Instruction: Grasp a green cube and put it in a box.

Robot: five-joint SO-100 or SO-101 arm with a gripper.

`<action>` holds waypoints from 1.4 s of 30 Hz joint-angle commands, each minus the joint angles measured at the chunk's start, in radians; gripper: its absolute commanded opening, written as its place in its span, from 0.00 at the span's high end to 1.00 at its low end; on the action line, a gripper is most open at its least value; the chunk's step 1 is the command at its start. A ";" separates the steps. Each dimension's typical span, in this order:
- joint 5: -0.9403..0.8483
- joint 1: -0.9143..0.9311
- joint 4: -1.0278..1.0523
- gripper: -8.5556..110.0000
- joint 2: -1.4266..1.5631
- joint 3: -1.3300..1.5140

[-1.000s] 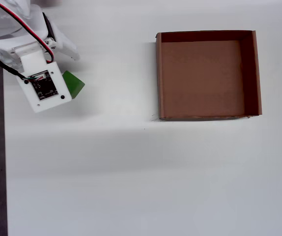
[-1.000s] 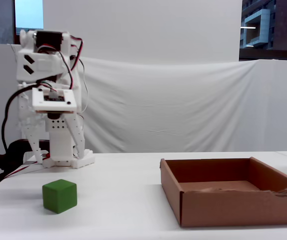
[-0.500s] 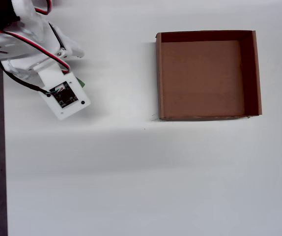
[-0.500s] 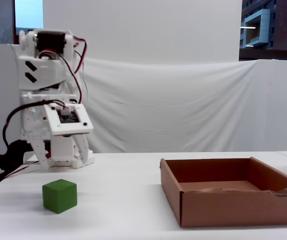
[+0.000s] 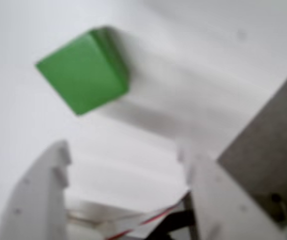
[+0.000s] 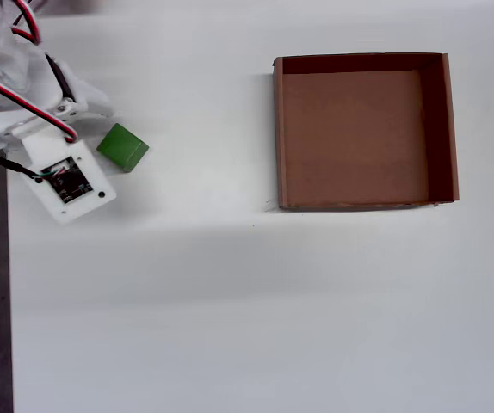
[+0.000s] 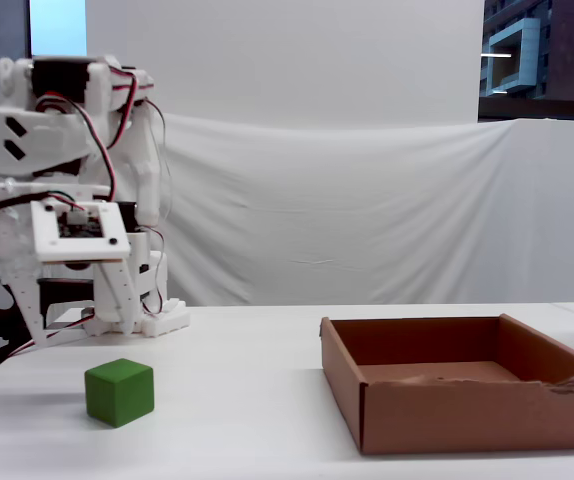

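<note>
White cloth drapes the back wall and the table point(image 7: 247, 400) is smooth and white. Seen from overhead, the green cube point(image 6: 123, 147) sits at about nine o'clock from the box point(image 6: 450, 129), well apart from it. The gripper point(image 5: 126, 165) hangs partly open and empty, the cube beyond its fingertips toward eleven o'clock in the wrist view, seemingly lining up a descent.

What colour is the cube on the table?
Bright green; the cube shows best in the overhead view.
</note>
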 commanded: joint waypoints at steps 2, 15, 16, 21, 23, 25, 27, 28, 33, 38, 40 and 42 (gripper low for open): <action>-0.074 0.011 -0.014 0.68 -0.043 -0.106; -0.083 -0.123 0.002 0.68 -0.318 -0.433; -0.083 -0.126 -0.002 0.68 -0.322 -0.433; -0.094 -0.144 -0.011 0.68 -0.302 -0.399; -0.094 -0.156 -0.018 0.68 -0.276 -0.365; -0.094 -0.169 -0.028 0.68 -0.247 -0.330; -0.094 -0.178 -0.038 0.68 -0.218 -0.293; -0.094 -0.183 -0.060 0.68 -0.193 -0.247; -0.095 -0.184 -0.115 0.68 -0.143 -0.153; -0.095 -0.179 -0.135 0.68 -0.117 -0.110; -0.095 -0.179 -0.137 0.68 -0.112 -0.103; -0.095 -0.179 -0.140 0.68 -0.112 -0.095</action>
